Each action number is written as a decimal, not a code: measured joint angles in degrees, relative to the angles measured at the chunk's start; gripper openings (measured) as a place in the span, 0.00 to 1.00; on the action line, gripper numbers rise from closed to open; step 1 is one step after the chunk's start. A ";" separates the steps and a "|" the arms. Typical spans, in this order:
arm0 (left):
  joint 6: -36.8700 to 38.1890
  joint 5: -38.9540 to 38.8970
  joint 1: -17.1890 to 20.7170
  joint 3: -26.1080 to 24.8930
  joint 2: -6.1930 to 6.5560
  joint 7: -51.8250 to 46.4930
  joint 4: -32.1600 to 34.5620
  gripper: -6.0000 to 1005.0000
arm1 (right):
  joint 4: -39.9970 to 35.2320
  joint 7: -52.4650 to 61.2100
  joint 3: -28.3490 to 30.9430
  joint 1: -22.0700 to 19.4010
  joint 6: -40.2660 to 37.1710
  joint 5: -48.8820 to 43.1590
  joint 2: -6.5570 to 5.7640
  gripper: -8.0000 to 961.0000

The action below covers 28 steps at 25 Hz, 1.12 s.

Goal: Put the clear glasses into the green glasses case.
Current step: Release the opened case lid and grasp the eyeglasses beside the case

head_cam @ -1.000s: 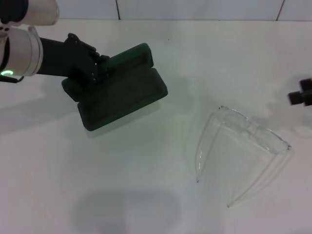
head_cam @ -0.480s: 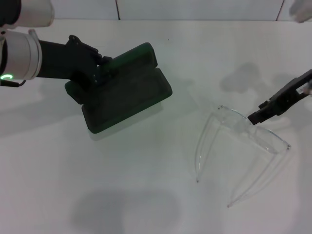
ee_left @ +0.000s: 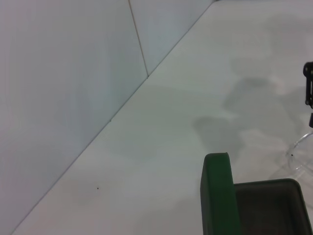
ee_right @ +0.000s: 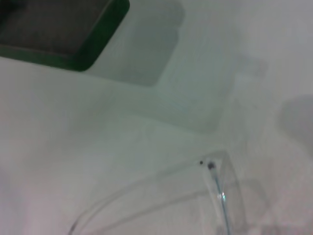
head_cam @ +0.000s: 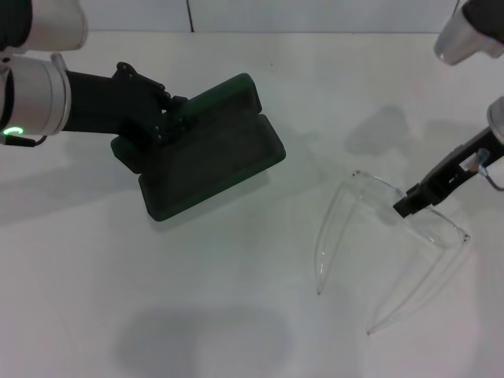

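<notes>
The green glasses case [head_cam: 213, 153] lies open at the left of the white table, its dark lining facing up. My left gripper [head_cam: 168, 120] is shut on the case's far edge by the lid. The left wrist view shows the case's green rim [ee_left: 216, 196]. The clear glasses [head_cam: 370, 189] rest at the right with both temples unfolded toward the near edge. My right gripper [head_cam: 406, 206] reaches in from the right and sits over the lens near its middle. In the right wrist view, the clear glasses [ee_right: 217, 183] are close below, and a corner of the case [ee_right: 93, 46] is farther off.
The white table [head_cam: 236, 299] runs back to a pale wall with vertical seams [head_cam: 189, 16]. The right arm's white housing [head_cam: 465, 31] hangs over the far right corner. The right arm's dark tip [ee_left: 309, 88] shows at the edge of the left wrist view.
My right gripper has come in from the right edge and down onto the glasses' lens. The left gripper has carried the case slightly right and toward me.
</notes>
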 joint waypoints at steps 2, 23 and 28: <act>0.01 0.00 0.16 0.00 0.00 0.04 -0.22 0.21 | 0.79 -0.01 -1.34 -0.15 1.32 -0.01 -0.03 0.40; 0.31 -0.10 1.47 0.91 0.00 0.21 -0.61 0.21 | 3.66 -0.63 -3.30 -0.28 7.18 0.38 -0.09 0.23; 0.31 -0.10 1.90 0.90 0.00 0.21 -0.23 0.21 | 3.27 -0.72 -3.20 -0.84 7.15 1.44 -0.20 0.18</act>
